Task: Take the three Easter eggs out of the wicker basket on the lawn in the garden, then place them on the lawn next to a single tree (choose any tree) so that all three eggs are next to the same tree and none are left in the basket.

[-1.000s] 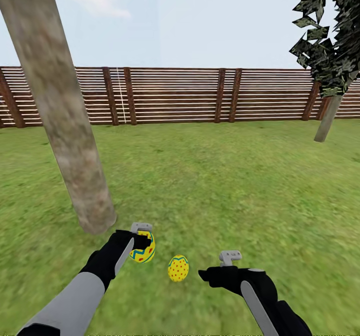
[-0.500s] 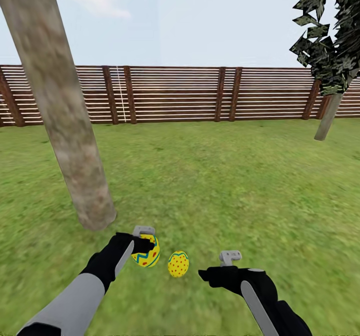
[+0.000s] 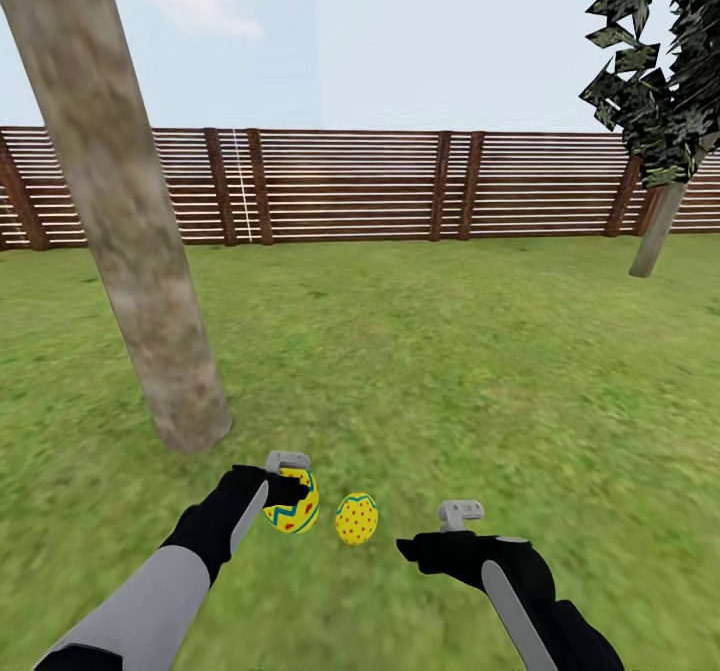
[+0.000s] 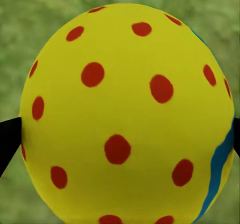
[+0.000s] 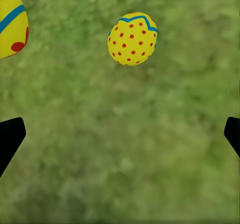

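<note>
Lawn [image 3: 450, 371] spreads out ahead of me, mottled green and flat, running to a brown horizontal-slat fence [image 3: 350, 189] at the far side. A thick trunk, pale grey-brown and blotchy, leans up from the grass at near left: that is the tree [image 3: 130, 221]. A second, thinner trunk with dark ragged leaves [image 3: 660, 81] stands far right by the fence.

My left gripper [image 3: 290, 491] is closed around one Easter egg [image 3: 295, 506], near the foot of the tree. The egg is bright yellow with red dots and a blue zigzag band; my left wrist camera shows its smooth rounded shell [image 4: 125, 119] close up, black fingertips [image 4: 7, 139] pressed at either side. A second egg [image 3: 356, 518] lies on the grass just right of the held one, apart from it; from my right wrist camera I see it [image 5: 132, 38] whole. My right gripper [image 3: 440, 536] hangs spread wide over bare grass, holding nothing.
</note>
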Controlling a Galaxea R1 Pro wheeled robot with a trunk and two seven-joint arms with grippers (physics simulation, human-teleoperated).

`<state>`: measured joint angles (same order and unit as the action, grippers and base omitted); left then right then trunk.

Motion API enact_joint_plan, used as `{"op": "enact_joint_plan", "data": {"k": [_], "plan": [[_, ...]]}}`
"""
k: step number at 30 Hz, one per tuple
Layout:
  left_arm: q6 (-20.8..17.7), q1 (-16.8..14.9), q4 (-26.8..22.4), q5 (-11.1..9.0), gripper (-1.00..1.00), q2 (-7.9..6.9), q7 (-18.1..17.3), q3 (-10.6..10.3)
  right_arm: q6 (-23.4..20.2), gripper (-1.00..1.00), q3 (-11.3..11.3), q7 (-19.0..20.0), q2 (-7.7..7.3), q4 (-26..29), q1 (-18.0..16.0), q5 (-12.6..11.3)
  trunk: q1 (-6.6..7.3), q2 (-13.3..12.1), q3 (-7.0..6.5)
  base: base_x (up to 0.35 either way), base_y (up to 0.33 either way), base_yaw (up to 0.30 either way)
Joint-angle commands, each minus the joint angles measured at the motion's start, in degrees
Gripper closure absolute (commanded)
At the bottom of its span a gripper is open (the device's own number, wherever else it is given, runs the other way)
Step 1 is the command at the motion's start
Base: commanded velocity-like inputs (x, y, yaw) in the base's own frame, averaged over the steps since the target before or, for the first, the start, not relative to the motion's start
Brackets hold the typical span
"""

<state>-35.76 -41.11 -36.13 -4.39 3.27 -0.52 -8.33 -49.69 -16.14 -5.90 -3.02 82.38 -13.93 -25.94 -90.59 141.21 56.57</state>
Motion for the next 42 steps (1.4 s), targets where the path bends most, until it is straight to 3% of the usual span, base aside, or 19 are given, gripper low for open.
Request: {"op": "enact_joint_plan", "data": {"k": [1,5,20,42], "plan": [[-0.3,0.0,-0.1,-0.4,1.0,-0.02,0.2,-0.1,-0.1,-1.0,-0.1,-0.6,-0.05,0.1,0.0,-0.6,-0.21,0.4,0.24,0.0,0.0,0.0],[-0.3,0.0,-0.1,-0.4,1.0,-0.03,0.2,-0.2,-0.1,-1.0,-0.1,-0.6,-0.05,0.1,0.0,-0.6,-1.08,2.0,0.96,0.0,0.0,0.0],[-0.3,0.0,-0.1,-0.4,1.0,-0.09,0.3,-0.2,-0.1,-1.0,-0.2,-0.5,-0.04,0.1,0.0,-0.6,-1.47,2.2,4.28,0.0,0.0,0.0],[-0.3,0.0,-0.2,-0.5,1.0,-0.11,0.3,-0.1,-0.1,-1.0,-0.2,-0.5,0.01,0.1,0.0,-0.5,-1.47,2.2,4.28,0.037,0.012,0.0]]}}
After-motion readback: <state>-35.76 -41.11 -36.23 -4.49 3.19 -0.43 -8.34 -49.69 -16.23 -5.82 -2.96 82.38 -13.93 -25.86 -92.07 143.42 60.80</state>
